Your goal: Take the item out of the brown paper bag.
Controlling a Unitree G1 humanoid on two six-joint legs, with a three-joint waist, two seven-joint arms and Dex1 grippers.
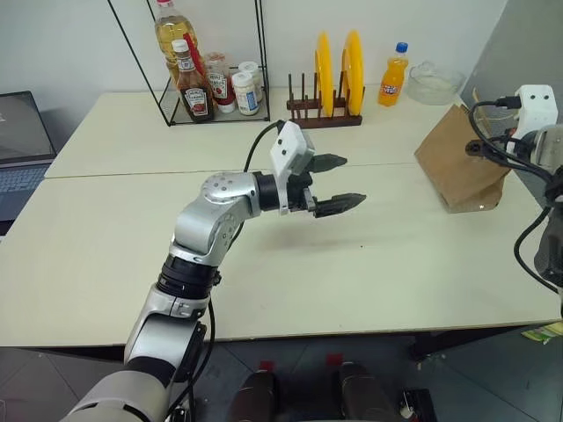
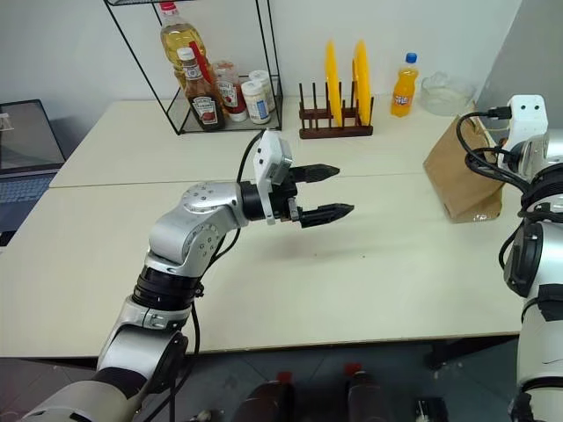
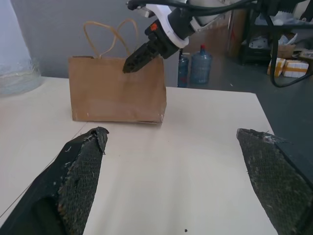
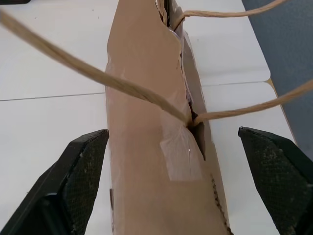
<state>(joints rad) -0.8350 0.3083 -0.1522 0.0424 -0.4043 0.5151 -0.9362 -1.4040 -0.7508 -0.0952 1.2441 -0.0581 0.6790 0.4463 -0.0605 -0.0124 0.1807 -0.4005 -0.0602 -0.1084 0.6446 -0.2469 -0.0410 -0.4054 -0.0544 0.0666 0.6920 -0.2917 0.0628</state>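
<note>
While brown paper bag (image 1: 459, 163) stands upright near the table's (image 1: 290, 264) right edge, well apart from the plate rack (image 1: 324, 110): item not visible, presumably inside, mouth nearly flat. Right gripper (image 4: 173, 181) over bag's top edge, fingers (image 4: 78, 171) spread wide either side of the twine handles (image 4: 98, 73), gripping nothing. Left gripper (image 1: 332, 183) well short of bag, fingers spread, empty. Thin soft kraft, likely crumples and tips easily. Bottle probably light, rigid, slick; best gripped at neck under cap.
</note>
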